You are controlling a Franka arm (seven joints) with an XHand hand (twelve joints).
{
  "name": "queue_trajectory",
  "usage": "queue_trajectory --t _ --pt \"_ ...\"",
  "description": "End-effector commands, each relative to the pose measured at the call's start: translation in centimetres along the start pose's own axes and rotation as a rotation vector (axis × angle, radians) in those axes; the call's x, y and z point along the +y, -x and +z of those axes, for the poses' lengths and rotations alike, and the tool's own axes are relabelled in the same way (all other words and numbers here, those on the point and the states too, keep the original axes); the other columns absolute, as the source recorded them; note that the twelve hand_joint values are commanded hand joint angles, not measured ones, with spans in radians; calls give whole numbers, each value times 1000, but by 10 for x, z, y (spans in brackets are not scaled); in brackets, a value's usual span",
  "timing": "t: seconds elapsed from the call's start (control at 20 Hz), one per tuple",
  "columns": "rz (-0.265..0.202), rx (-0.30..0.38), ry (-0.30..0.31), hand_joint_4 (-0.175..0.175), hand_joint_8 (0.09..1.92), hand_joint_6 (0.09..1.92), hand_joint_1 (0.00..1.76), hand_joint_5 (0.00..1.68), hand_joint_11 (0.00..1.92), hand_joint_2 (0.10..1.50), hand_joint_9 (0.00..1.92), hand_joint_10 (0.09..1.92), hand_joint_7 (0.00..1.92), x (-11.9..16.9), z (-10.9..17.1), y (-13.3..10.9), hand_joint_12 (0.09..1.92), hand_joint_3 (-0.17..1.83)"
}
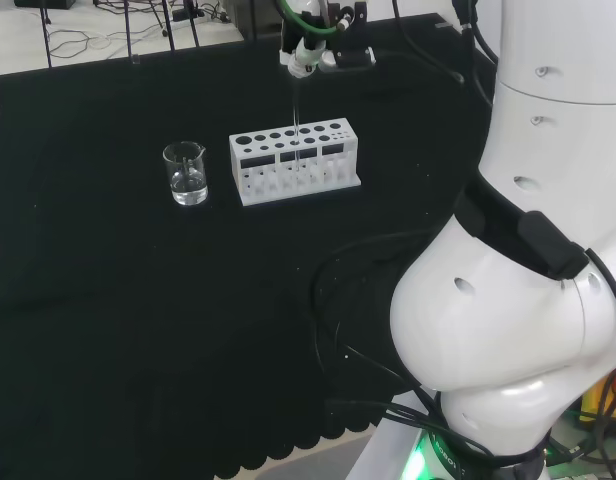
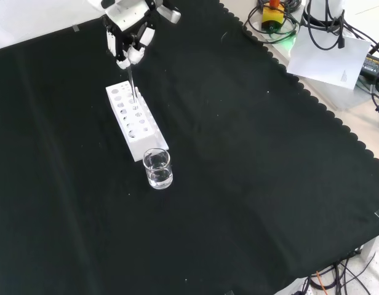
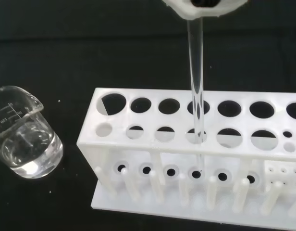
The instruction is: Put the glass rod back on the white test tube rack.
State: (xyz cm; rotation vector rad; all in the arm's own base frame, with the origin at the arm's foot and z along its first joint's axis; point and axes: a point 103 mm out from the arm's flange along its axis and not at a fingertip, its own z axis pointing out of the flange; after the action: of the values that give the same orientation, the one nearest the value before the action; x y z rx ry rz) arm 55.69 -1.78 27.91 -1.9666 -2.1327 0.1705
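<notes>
**Lowering the rod into its hole**

Holding the glass rod [image 3: 196, 91] upright, I have my hand [image 2: 130, 38] curled round its top end, fingers clamped on it above the white test tube rack [image 1: 294, 160]. In the wrist view the rod passes down through one hole of the rack's front row, and its lower tip sits at or just above the small socket in the base plate below; I cannot tell whether it touches. My judgement: this is the insertion step, nearly finished. What the next move calls for is a straight, steady descent until the tip seats, then letting my fingers part and lifting clear without tilting the rod or nudging the rack.

The count on the black cloth [image 2: 251, 184]: one glass rod, one rack, and one small glass beaker [image 1: 186, 174] holding a little clear liquid. In the head view the beaker stands just to the left of the rack; in the front view it stands just in front of the rack's near end.
</notes>
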Motion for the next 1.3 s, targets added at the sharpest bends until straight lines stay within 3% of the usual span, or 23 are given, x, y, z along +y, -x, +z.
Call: queue_trajectory --t 0.05,0.6,1.15,1.25,1.3 --pt "0 -1 -1 -175 1110 630 1224 1233 1766 1082 1762 752 1485 4 4 5 694 -175" --pt "8 23 -3 -175 1111 631 1224 1233 1767 1082 1761 752 1485 3 10 18 694 -175" --pt "-9 36 -19 -175 1108 634 1223 1231 1762 1083 1755 751 1471 4 14 12 691 -175" --pt "-10 41 -34 -175 956 505 1281 1215 1748 1090 1738 755 1324 5 15 10 682 -175" --pt "-7 38 -42 -175 879 528 1296 1182 1752 1093 1737 752 1296 4 15 9 668 -175"
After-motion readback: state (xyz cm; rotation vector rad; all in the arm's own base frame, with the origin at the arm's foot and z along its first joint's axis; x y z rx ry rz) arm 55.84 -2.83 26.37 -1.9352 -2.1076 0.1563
